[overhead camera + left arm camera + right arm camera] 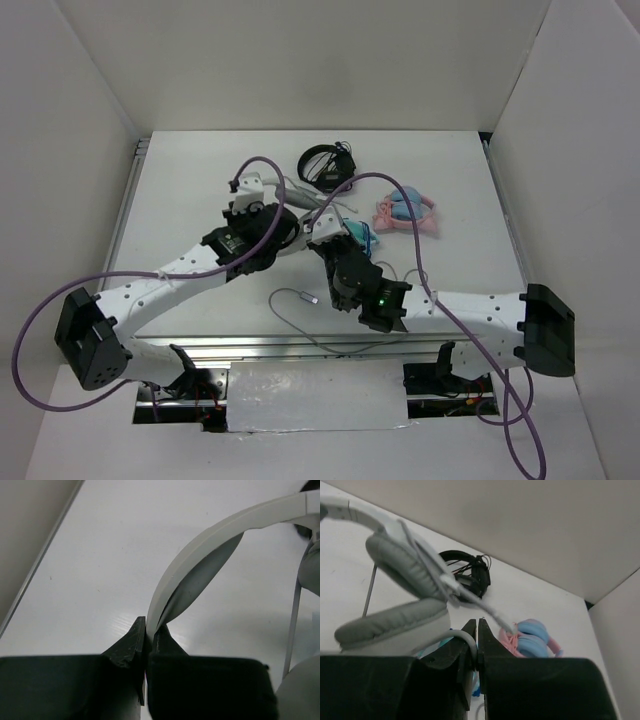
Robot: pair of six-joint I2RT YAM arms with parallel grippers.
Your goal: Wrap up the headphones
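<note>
left wrist view, nearest the lens: the left gripper (149,639) has its two black fingers pressed together on the white headband (200,550) of the headphones (187,587). the band rises out of the clamp and arcs up and to the right, with the white table (100,555) behind it.

right wrist view: the right gripper (476,641) is closed on the thin grey cable (462,636), which curls in from the left and passes between the fingertips. just above and to the left of the fingers are the two grey ear pads (395,622), one over the other, with the headband running off the upper left corner. whether the pads touch the table i cannot tell. beyond the fingers, to the right, lie the pink-and-blue headphones (532,640). farther back, near the wall, are the small black headphones (470,572).

top external view: both arms reach in from the near edge and meet around mid-table. nearer than that meeting point, a loose run of cable ending in a plug (308,298) lies on the table between the arms. the white headphones are held where the grippers meet, just left of the teal headphones (358,237). the pink-and-blue pair is farther right and the black pair is behind.
</note>
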